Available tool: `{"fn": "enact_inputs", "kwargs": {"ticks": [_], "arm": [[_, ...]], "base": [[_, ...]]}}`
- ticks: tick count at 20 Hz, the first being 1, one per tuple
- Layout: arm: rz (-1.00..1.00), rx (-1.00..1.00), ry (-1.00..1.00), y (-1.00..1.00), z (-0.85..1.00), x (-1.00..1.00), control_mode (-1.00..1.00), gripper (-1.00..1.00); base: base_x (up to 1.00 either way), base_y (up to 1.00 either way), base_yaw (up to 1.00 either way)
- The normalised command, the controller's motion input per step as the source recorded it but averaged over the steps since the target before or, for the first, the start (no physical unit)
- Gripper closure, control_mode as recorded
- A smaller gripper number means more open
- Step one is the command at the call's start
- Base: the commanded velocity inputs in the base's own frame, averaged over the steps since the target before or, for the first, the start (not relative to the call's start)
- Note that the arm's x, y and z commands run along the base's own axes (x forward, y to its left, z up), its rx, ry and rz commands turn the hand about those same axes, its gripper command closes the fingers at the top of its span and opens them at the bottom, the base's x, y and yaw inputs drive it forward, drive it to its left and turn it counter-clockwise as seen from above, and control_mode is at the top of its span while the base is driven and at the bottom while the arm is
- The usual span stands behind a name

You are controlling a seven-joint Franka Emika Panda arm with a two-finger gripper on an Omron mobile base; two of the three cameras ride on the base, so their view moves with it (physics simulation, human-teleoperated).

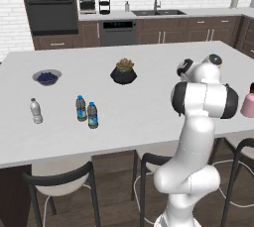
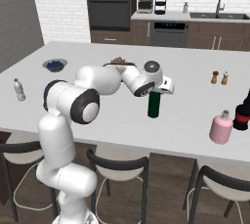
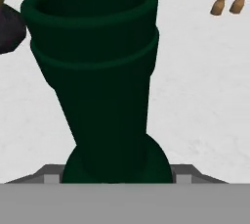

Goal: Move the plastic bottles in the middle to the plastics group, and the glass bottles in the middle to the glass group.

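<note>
My gripper [image 2: 155, 93] is shut on the body of the dark-green glass bottle [image 2: 154, 106], which stands upright on the white island counter [image 2: 190, 115]. In the hand view the green bottle [image 3: 105, 91] runs up between the jaws and the fingertips show on either side of it. A squat pale-pink glass bottle [image 2: 220, 127] stands at the counter's right front, beside a dark reddish-black bottle [image 2: 242, 113] at the frame edge. Two small blue-labelled plastic bottles [image 1: 81, 108] [image 1: 93, 115] stand together at the left, and a paler clear bottle [image 1: 35, 111] stands further left.
A black plant pot [image 1: 123, 72] sits mid-counter behind the arm. A bowl of blueberries [image 1: 47, 77] lies at the back left. Two small shakers [image 2: 219, 78] stand at the back right. Dark stools [image 1: 59, 181] line the counter's near edge.
</note>
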Motion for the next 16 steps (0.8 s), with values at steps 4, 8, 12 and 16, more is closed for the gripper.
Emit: {"fn": "enact_inputs", "kwargs": {"ticks": [4, 8, 12, 16], "arm": [[-0.43, 0.0, -0.1, -0.45, 0.14, -0.47, -1.0, 1.0], [-0.55, 0.0, -0.02, -0.43, 0.09, -0.35, -1.0, 1.0], [-0.49, 0.0, 0.0, -0.54, 0.06, -0.26, -1.0, 1.0], [-0.35, 0.0, 0.0, -0.59, 0.03, -0.05, -1.0, 1.0]], "base": [[0.0, 0.0, 0.0], [0.0, 0.0, 0.0], [0.0, 0.0, 0.0], [0.0, 0.0, 0.0]]}}
